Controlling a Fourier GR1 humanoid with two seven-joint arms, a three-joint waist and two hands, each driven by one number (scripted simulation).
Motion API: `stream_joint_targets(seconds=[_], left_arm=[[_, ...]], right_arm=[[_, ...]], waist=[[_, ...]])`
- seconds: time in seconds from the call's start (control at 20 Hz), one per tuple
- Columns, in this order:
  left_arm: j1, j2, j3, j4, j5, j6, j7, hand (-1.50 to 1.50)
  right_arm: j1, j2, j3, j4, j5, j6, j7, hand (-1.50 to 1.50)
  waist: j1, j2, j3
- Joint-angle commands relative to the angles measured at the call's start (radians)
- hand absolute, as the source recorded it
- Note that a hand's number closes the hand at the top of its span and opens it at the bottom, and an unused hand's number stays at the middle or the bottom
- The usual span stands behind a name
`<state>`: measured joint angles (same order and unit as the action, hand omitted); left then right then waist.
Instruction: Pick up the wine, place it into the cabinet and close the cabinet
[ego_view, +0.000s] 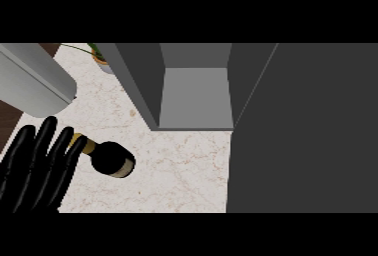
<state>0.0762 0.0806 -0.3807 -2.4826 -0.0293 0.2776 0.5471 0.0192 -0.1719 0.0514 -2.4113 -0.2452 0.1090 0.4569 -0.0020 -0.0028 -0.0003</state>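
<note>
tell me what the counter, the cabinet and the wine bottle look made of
Counter: pale stone, probably marble, going by its fine brownish veins. Cabinet: flat matte grey panels, perhaps painted board or metal. Wine bottle: dark, likely glass, with a yellow band at its neck.

The cabinet (193, 95) stands open on the pale stone counter (177, 175), its big dark door (303, 130) swung out to the right. In front of the cabinet and to its left stands the dark wine bottle (111, 158). The left hand (35, 170) is just beside the bottle, fingers straight. A potted plant (100, 55) sits left of the cabinet.
</note>
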Motion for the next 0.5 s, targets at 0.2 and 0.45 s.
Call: stream_joint_targets(seconds=[0.2, 0.45], left_arm=[[0.023, 0.021, 0.2, -0.021, 0.141, -0.061, -0.041, -1.5], [0.052, 0.029, 0.326, 0.047, 0.256, -0.138, -0.091, -1.5]], right_arm=[[0.02, -0.005, -0.05, -0.137, -0.081, -0.009, 0.081, -1.5], [0.007, -0.002, -0.045, -0.1, -0.07, 0.02, 0.062, -1.5]], waist=[[-0.001, 0.001, 0.0], [0.001, 0.001, -0.001]])
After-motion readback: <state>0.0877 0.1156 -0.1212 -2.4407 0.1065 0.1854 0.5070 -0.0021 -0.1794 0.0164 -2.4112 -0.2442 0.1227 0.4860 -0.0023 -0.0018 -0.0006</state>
